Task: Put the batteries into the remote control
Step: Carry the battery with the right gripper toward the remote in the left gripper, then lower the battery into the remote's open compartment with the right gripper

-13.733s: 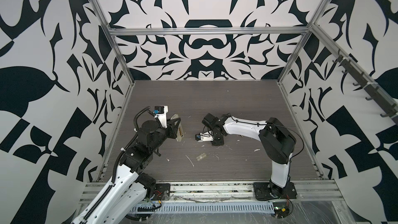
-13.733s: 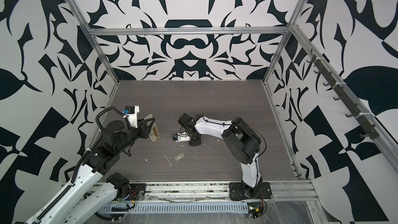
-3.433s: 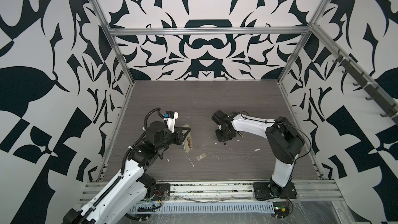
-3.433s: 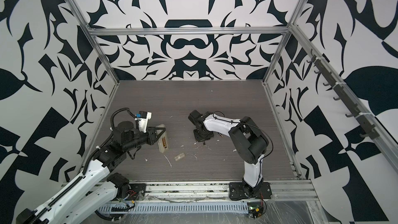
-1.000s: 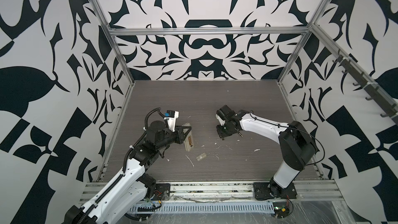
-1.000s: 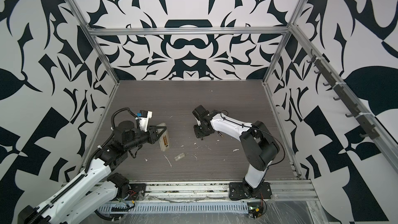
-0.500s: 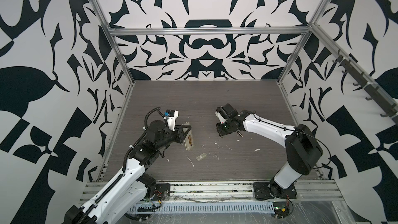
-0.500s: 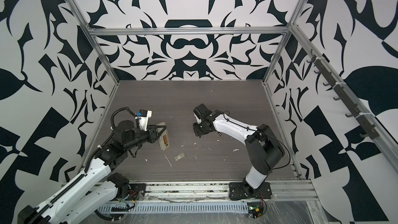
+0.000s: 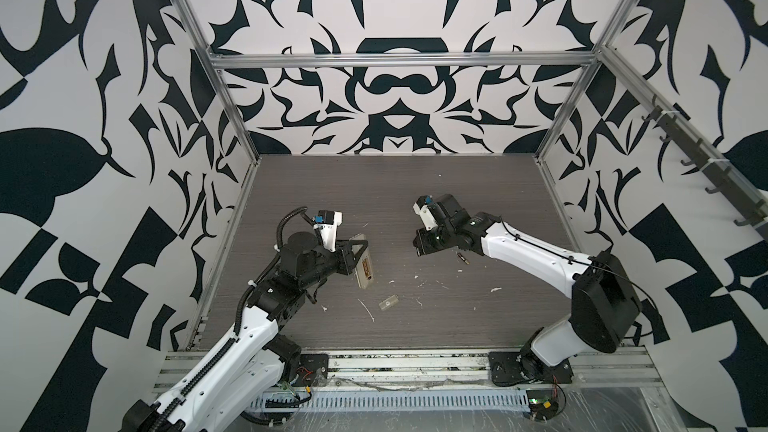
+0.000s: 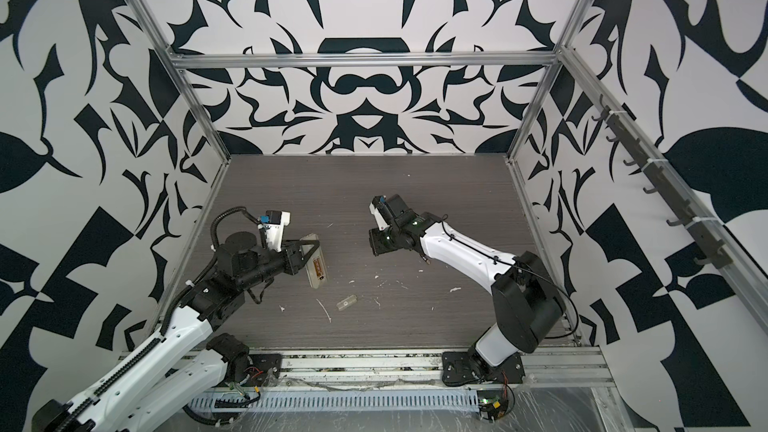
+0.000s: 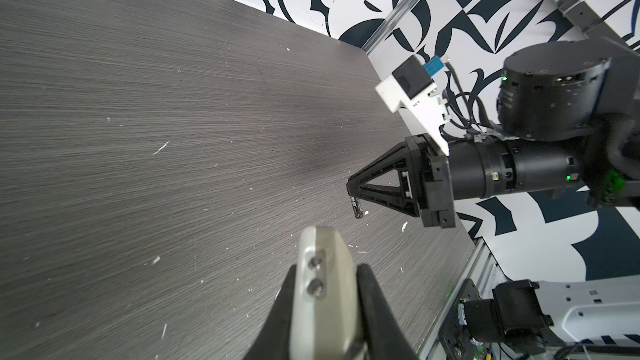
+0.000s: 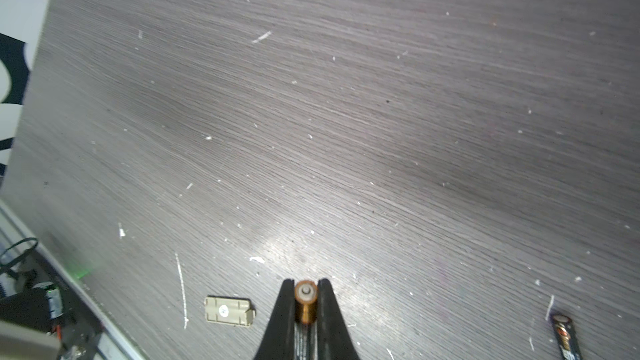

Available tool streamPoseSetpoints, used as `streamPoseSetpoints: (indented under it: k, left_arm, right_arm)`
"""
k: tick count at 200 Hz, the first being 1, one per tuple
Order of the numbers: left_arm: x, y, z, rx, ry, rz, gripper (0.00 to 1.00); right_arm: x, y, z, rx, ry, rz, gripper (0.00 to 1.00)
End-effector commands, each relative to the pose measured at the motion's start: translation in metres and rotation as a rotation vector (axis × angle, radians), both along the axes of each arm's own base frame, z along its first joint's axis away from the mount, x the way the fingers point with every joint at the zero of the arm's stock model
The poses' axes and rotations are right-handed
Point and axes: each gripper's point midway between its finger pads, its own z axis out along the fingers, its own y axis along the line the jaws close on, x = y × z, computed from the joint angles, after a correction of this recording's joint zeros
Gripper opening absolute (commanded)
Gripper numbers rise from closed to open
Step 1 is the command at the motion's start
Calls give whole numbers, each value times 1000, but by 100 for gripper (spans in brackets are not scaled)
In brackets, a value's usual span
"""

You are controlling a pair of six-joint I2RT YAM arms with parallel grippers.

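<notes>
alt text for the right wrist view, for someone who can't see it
The right gripper is shut on a battery, its copper-coloured end facing the camera, above a grey wood-grain table. A second battery and a small beige cover piece lie on the table nearby.

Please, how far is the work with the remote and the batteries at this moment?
Done: the cover is off and lies on the table. In hand: the left hand holds the remote tilted, and the right hand is shut on one battery, apart from the remote. Left: put this battery in, then the second battery, which lies on the table.
</notes>
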Motion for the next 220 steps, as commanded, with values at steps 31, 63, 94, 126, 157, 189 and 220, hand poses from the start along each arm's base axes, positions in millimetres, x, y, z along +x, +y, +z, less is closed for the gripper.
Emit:
streamPoseSetpoints:
  k: [31, 63, 94, 126, 157, 189, 220]
  left_arm:
    - [1, 1, 28, -48, -44, 15, 0]
    - [0, 2, 33, -60, -53, 20, 0]
    - [2, 2, 35, -70, -59, 30, 0]
    - [2, 3, 39, -83, -64, 34, 0]
    - [2, 3, 43, -96, -71, 37, 0]
    - [2, 3, 45, -104, -73, 38, 0]
    - [3, 6, 51, -114, -69, 60, 0]
  right_arm:
    - [5, 17, 44, 139, -89, 38, 0]
    - [6, 26, 61, 205, -131, 69, 0]
    - [3, 37, 81, 282, -172, 121, 0]
    - [-4, 47, 100, 370, -206, 186, 0]
    - [-14, 55, 115, 448, -232, 258, 0]
    - [-25, 59, 132, 513, -272, 318, 0]
    - [-39, 63, 151, 575, -323, 380, 0]
